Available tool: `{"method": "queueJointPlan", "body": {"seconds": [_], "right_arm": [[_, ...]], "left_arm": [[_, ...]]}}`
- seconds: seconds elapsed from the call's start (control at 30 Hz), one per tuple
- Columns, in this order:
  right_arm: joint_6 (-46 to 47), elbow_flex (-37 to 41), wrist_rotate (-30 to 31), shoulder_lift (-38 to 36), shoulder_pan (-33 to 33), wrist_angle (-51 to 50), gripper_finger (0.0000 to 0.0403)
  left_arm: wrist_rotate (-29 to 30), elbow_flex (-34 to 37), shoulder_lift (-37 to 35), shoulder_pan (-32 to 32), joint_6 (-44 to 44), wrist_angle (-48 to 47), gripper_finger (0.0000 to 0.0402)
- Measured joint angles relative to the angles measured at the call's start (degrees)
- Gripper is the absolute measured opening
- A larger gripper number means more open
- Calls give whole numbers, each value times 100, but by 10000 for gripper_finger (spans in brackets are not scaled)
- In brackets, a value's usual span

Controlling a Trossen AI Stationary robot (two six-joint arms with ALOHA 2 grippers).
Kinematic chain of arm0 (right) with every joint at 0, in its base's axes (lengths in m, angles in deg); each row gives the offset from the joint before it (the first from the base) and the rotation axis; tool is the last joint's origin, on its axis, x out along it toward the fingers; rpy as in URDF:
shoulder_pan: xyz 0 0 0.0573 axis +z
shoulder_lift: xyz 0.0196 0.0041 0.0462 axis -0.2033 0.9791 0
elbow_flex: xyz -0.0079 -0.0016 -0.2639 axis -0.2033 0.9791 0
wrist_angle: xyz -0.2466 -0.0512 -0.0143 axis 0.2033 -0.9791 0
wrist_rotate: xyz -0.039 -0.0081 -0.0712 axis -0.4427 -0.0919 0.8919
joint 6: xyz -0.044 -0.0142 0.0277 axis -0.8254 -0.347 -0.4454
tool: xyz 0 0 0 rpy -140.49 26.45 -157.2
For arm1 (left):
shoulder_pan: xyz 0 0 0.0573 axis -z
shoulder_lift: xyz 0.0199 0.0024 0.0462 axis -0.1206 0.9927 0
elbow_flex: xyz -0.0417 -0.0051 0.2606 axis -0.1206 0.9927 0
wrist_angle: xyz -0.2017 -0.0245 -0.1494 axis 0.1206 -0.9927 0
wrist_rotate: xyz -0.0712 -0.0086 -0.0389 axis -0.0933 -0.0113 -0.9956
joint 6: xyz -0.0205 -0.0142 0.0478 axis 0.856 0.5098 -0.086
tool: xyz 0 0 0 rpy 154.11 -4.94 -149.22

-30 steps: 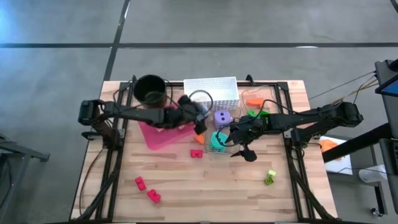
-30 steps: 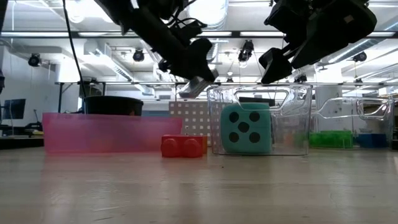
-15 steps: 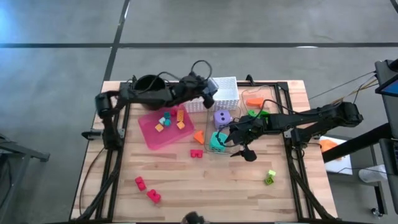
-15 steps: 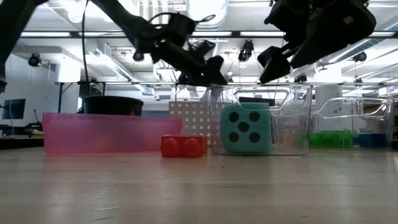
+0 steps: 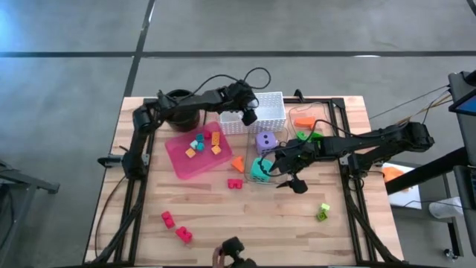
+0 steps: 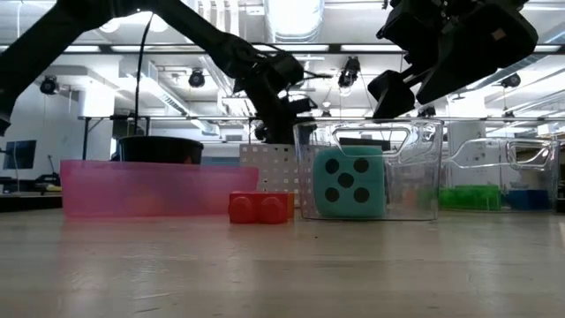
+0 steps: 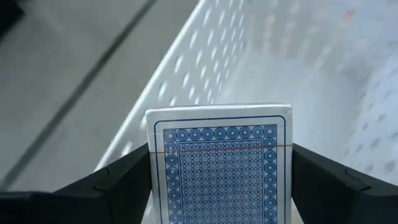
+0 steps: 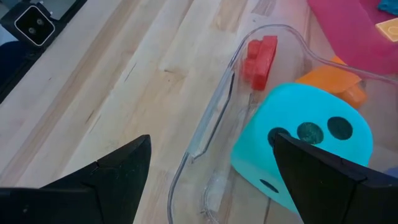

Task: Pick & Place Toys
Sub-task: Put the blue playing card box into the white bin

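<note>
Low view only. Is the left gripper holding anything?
Observer: Yes. The left gripper is shut on a blue-backed card.
Operator: Over what?
Observer: It hangs over the white basket; the wrist view looks straight into it.
Operator: And the right gripper?
Observer: The right gripper is open and empty, above the clear bin.
</note>
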Motion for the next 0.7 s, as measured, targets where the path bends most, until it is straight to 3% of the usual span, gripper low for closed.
{"method": "queueJointPlan", "body": {"seconds": [0.13,0.43,0.7], "right_arm": [[2,7,0,2,0,7,333],[3,15,0,2,0,-1,333],[2,15,0,2,0,0,333]], "left_arm": [[-108,133,11,-94,52,-251,336],[-453,335,-40,-150,255,-160,322],[-453,345,-33,-166,216,-71,365]]}}
